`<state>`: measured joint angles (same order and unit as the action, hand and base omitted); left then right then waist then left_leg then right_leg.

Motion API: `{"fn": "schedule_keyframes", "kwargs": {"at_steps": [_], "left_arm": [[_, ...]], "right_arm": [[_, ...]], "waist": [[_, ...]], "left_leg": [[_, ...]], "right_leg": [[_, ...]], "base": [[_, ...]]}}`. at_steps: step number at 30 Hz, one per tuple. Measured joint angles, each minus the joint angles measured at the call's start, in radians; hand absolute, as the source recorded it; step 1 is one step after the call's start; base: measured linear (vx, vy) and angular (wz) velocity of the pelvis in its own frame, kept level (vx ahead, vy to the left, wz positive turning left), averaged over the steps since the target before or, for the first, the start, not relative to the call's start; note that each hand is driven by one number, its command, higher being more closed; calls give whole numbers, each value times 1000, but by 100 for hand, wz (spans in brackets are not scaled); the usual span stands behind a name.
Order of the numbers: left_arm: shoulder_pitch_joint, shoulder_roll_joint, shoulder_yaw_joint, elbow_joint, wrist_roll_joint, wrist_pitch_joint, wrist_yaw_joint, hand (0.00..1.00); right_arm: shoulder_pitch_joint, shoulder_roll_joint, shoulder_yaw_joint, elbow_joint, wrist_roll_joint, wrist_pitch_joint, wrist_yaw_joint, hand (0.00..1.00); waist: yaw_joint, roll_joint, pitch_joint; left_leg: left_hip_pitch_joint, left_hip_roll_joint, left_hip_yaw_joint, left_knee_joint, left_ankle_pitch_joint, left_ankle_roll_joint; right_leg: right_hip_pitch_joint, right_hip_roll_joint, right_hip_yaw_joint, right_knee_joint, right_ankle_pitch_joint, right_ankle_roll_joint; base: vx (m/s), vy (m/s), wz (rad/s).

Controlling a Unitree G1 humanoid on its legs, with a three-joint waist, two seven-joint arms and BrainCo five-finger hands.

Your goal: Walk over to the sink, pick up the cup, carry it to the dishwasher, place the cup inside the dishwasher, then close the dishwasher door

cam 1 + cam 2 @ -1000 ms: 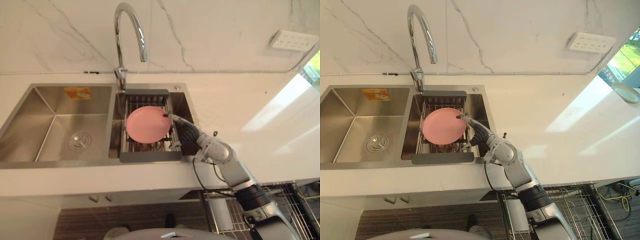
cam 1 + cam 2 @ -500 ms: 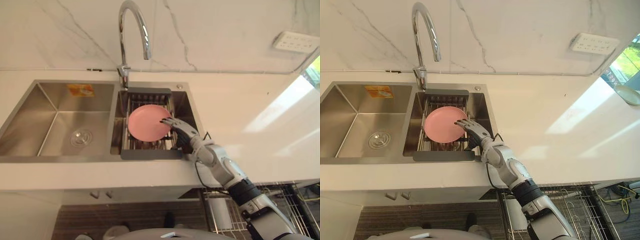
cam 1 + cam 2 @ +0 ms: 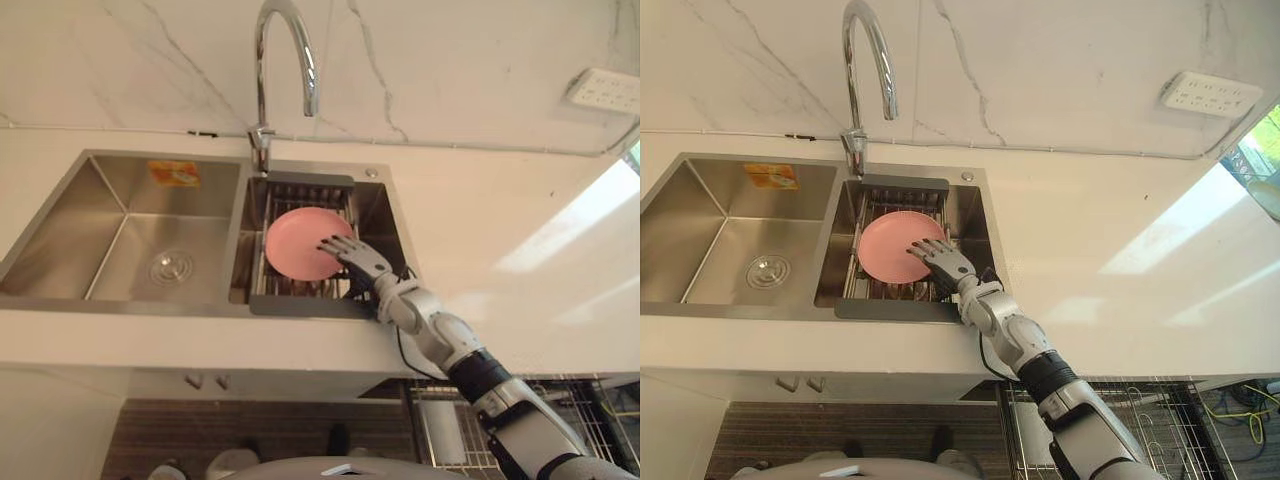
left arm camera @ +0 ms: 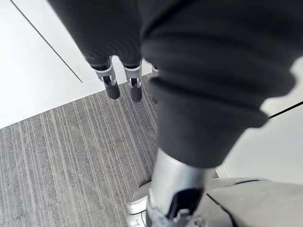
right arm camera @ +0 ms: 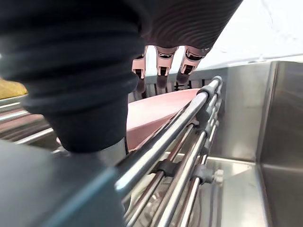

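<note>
A pink round dish, shallow rather than cup-shaped, is propped on the wire rack in the right basin of the sink, presumably set there to drain. The right hand is laid over the dish's rim at 4 o'clock, fingers straight and spread, nothing clasped. A grasp is judged to be in preparation. The faucet is seen at 12 o'clock of the dish. The left hand is hung slack, fingers relaxed, above the striped floor. An orange sticker is stuck on the left basin's back wall, and its print cannot be read.
</note>
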<state>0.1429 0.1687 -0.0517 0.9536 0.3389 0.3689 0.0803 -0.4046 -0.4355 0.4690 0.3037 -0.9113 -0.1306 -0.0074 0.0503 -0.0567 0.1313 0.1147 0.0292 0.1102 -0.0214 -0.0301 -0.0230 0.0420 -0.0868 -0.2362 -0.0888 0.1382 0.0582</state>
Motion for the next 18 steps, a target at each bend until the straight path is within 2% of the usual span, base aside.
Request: {"fn": "schedule_keyframes", "kwargs": {"at_steps": [4, 12, 18], "left_arm": [[1, 1, 0, -1, 0, -5, 0, 0], [5, 11, 2, -1, 0, -21, -9, 0], [5, 12, 2, -1, -2, -24, -25, 0]], "right_arm": [[-3, 1, 25, 0, -37, 0, -20, 0], [-43, 5, 50, 48, -39, -10, -17, 0], [-66, 2, 79, 84, -76, -62, -73, 0]], "waist": [[2, -2, 1], [4, -9, 5], [5, -14, 7]], "left_leg": [[1, 0, -1, 0, 1, 0], [4, -2, -3, -1, 2, 2], [10, -2, -8, -4, 4, 2]], "right_leg": [[3, -1, -4, 0, -1, 1], [8, -4, -10, 0, -2, 3], [15, -5, -16, 0, -3, 4]], "base": [[-29, 1, 2], [0, 0, 0], [-16, 0, 2]]}}
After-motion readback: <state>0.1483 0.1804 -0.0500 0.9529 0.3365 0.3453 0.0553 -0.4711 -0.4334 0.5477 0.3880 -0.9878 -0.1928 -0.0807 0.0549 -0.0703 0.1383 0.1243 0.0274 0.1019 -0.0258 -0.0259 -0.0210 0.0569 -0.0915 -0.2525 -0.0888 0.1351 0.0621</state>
